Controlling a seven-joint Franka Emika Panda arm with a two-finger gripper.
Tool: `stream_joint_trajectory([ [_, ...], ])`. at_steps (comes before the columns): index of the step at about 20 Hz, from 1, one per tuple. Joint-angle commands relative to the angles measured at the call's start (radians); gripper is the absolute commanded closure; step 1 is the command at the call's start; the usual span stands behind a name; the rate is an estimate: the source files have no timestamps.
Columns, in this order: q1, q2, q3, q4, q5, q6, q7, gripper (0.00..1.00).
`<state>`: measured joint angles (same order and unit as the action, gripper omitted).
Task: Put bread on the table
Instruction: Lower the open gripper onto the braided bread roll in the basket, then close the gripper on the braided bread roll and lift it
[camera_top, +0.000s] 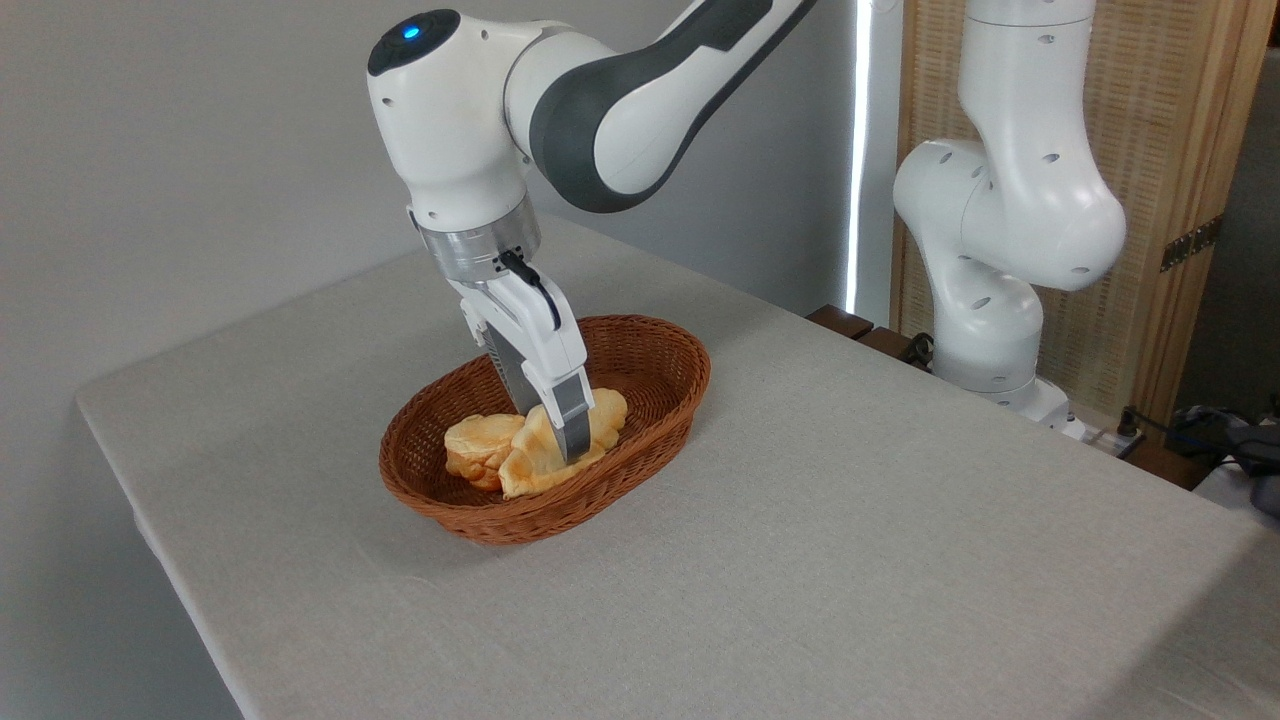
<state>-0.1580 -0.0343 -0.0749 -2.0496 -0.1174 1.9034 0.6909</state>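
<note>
The bread (528, 466), a long golden loaf with a pale and orange-brown crust, lies tilted inside the brown wicker basket (655, 345) on the table (850, 540). My gripper (556, 446) reaches down into the basket with its fingers on either side of the loaf's middle. The near finger (573, 425) is in front of the crust and the far one is mostly hidden behind it. The jaws are open around the loaf, which still rests in the basket.
A small round bun (472, 446) sits at the basket's left end, touching the loaf. The arm's white base (985, 330) stands at the table's back right, with cables and a wooden screen (1180, 200) behind it.
</note>
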Motion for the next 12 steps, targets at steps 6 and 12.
stream_joint_trajectory([
  [6, 0.000, -0.009, 0.003, -0.006, 0.007, 0.006, -0.004, 0.71],
  [12, 0.002, -0.015, 0.006, -0.004, 0.007, -0.001, -0.001, 0.71],
])
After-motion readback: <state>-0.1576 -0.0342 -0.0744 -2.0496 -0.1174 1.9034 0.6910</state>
